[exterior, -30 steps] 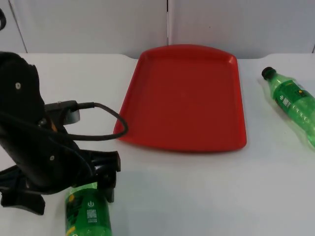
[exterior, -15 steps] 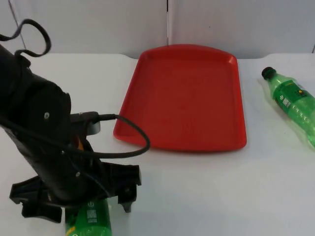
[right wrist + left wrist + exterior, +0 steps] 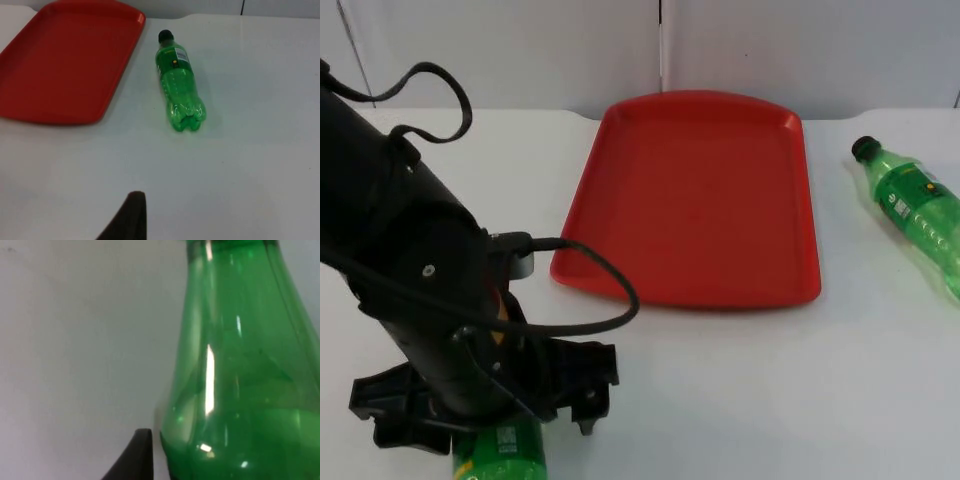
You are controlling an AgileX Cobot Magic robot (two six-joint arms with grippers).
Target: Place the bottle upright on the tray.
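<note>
Since a second ago the left arm has swung further out over the near-left part of the table, and its bulk now covers more of the green plastic bottle with the yellow-green label point(image 3: 500, 455) lying at the table's near edge; nothing else has shifted.

From the top view, the left gripper point(image 3: 485, 415) sits low over that bottle, its black fingers spread to either side of the bottle's body, one fingertip point(image 3: 585, 415) standing just right of it. Whether the fingers press on the plastic cannot be told. The flat red plastic tray with a raised rim point(image 3: 620, 200) lies in the middle of the white table top point(image 3: 770, 390), its near-left corner close to the arm. A wide bare stretch of table runs between the tray's near rim and the table's front edge. A second green plastic bottle with a black cap point(image 3: 920, 220) lies on its side near the right edge, well apart from the tray.

At the left wrist, the green bottle point(image 3: 235, 370) tapers toward its neck, lying on the white surface, with a black fingertip point(image 3: 135, 457) just beside its wall.

At the right wrist, the second bottle point(image 3: 177, 85) lies on its side, cap toward the far wall, near the tray's point(image 3: 65, 65) long rim but not touching. One black fingertip point(image 3: 130, 217) shows; how far the right gripper's jaws stand apart cannot be told. Open table lies all around this bottle.
</note>
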